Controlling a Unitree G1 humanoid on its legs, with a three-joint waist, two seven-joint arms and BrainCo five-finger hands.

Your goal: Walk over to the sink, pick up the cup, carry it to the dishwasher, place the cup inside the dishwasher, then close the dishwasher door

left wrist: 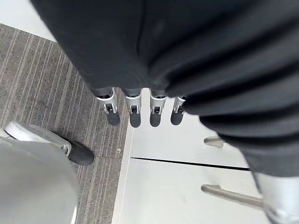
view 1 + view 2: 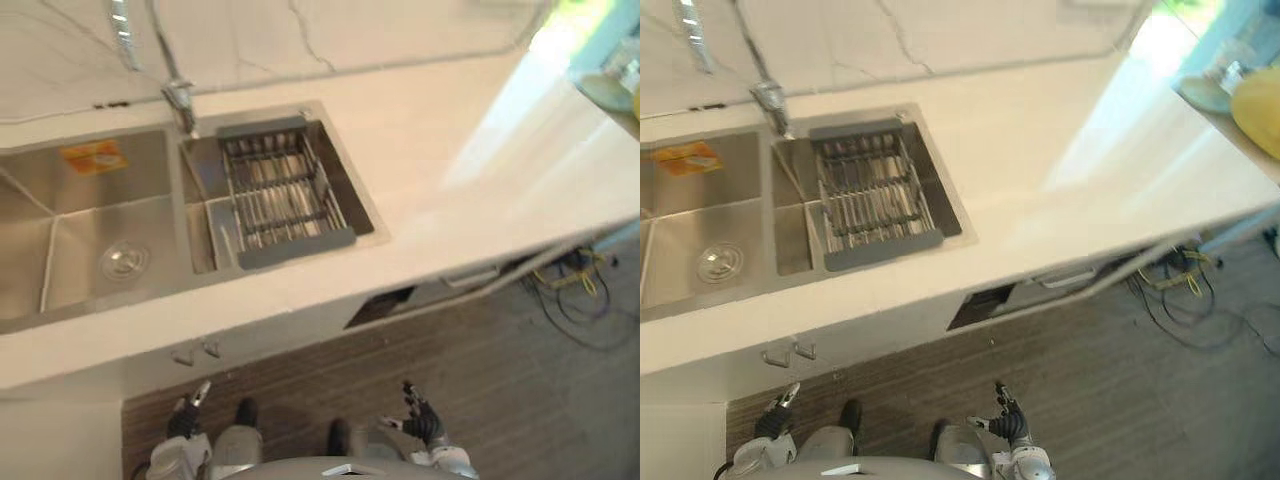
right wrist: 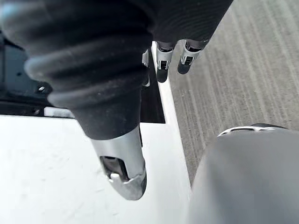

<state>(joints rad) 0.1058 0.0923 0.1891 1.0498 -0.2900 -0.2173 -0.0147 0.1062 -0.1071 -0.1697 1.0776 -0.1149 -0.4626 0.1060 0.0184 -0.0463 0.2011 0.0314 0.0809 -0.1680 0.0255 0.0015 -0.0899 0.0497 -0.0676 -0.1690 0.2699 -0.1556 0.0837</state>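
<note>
Sink (image 2: 80, 250) of steel sunk in white counter (image 2: 450, 160) just ahead — grey drain rack (image 2: 285, 190) across its small right basin, round drain (image 2: 125, 260) in the larger left one, faucet (image 2: 178, 95) behind. Left hand (image 2: 190, 408) and right hand (image 2: 420, 415) low over striped grey floor (image 2: 500, 390), close to the white cabinet front (image 1: 187, 186) — fingers straight, loosely spread, holding nothing.

The sink (image 2: 80, 225) is brushed steel, the countertop (image 2: 440, 130) glossy white, the floor (image 2: 480, 385) ribbed.

the orange sticker (image 2: 92, 157) on the sink (image 2: 140, 168) cannot be read.
</note>
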